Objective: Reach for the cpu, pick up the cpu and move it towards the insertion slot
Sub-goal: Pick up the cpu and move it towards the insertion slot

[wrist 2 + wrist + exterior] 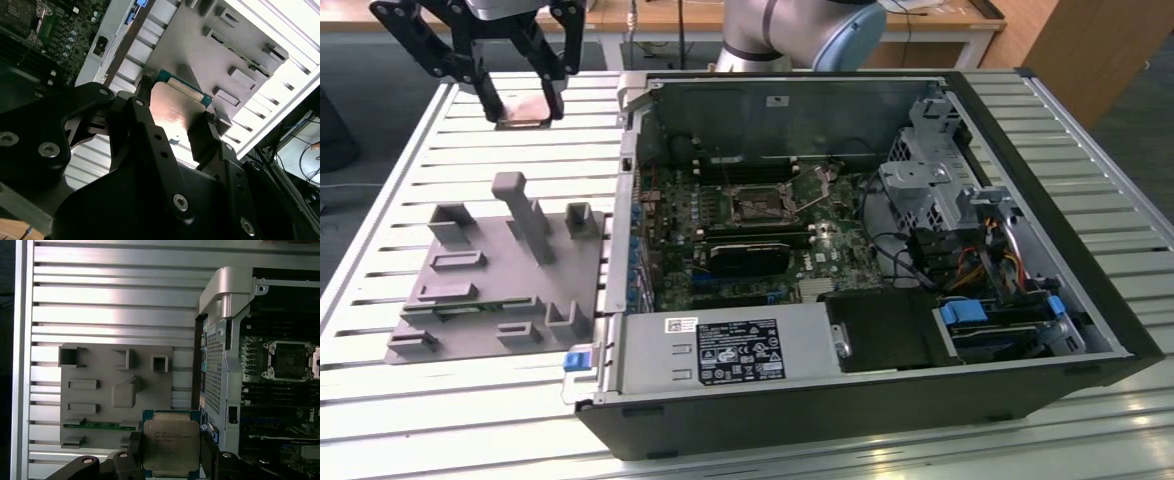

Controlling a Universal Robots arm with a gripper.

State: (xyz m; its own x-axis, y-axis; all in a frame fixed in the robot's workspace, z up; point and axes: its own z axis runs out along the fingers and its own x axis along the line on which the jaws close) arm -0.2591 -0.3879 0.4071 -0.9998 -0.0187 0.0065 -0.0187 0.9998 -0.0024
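Gripping the cpu (slot bare)

A robotics lab or workshop: below the black gripper lies a slatted aluminium worktable, with an opened black desktop computer case beside it and wooden desks behind.

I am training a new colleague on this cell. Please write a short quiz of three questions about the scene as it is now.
1. True or false: the cpu lies in the insertion slot.
2. What does the gripper hold? A) the cpu B) a memory card C) nothing
3. Fill in: the gripper is on the exterior view's ____ of the computer case, above the grey plate.

Key: 1 false; 2 A; 3 left.
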